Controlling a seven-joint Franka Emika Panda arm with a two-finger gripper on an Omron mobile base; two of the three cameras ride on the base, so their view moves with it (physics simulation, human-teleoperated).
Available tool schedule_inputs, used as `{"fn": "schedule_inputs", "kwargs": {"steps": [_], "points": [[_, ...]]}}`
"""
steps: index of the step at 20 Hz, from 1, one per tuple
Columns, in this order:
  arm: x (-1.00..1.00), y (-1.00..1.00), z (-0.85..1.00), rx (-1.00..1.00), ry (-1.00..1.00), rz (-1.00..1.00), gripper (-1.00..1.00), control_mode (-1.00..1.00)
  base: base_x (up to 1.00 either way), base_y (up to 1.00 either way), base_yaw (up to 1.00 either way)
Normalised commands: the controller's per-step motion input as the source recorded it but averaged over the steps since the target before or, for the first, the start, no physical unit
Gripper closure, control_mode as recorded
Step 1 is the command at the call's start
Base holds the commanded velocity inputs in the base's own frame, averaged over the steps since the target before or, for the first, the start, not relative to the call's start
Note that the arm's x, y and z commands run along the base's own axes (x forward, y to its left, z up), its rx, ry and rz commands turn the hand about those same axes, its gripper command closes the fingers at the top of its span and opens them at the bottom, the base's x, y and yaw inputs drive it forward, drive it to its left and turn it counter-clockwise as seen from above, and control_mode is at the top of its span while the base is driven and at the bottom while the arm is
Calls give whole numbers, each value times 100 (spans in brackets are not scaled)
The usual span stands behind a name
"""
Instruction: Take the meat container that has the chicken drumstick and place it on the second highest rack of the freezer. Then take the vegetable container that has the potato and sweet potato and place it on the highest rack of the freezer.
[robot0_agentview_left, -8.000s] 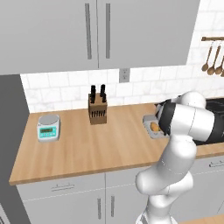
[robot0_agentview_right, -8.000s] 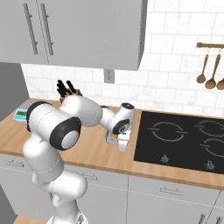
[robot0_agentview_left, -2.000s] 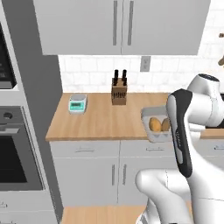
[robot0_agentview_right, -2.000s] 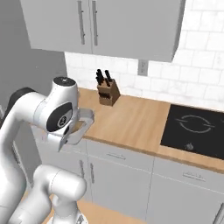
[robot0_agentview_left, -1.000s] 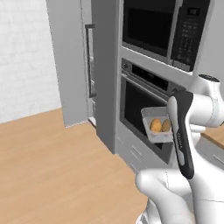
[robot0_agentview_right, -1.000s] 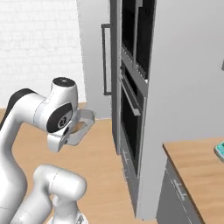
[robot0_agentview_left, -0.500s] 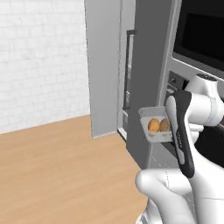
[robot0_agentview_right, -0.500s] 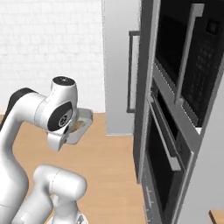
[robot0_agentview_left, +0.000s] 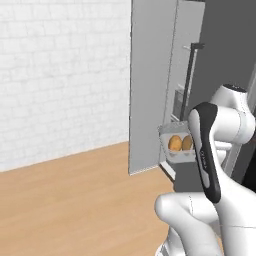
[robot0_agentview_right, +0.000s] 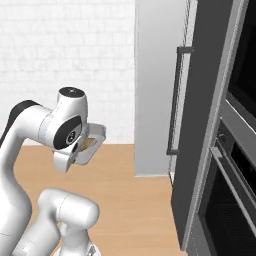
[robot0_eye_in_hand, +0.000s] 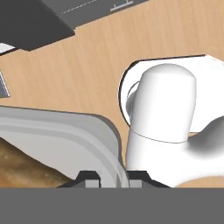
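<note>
My gripper (robot0_eye_in_hand: 114, 177) is shut on the rim of the grey vegetable container (robot0_eye_in_hand: 83, 129), and a brown tuber (robot0_eye_in_hand: 26, 168) lies inside it. From the left base view the container (robot0_agentview_left: 168, 131) hangs level at chest height in front of my forearm, holding the potato (robot0_agentview_left: 174, 143) and sweet potato (robot0_agentview_left: 187, 143) side by side. The container (robot0_agentview_right: 95, 136) sits just left of my hand. The freezer (robot0_agentview_left: 150, 85), tall and grey with a black bar handle (robot0_agentview_left: 189, 75), stands right behind it. Its racks are hidden. The meat container with the chicken drumstick is out of view.
A black-glass oven (robot0_agentview_right: 232, 190) is built into the dark column right of the freezer (robot0_agentview_right: 207, 115). A white brick wall (robot0_agentview_left: 60, 75) runs along the left. Bare wooden floor (robot0_agentview_left: 75, 200) lies in front of the freezer.
The whole picture has shifted as the base turned: the freezer now stands larger and farther to the right. The container stays in my gripper at the same height.
</note>
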Motion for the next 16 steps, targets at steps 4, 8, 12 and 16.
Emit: {"fn": "schedule_inputs", "kwargs": {"steps": [4, 8, 12, 16], "points": [[0, 0, 0, 0, 0, 0, 100, 100, 100, 83, -12], [0, 0, 0, 0, 0, 0, 100, 100, 81, 75, -32], [0, 0, 0, 0, 0, 0, 100, 100, 55, 51, -55], [0, 0, 0, 0, 0, 0, 100, 100, 43, 32, -63]]}}
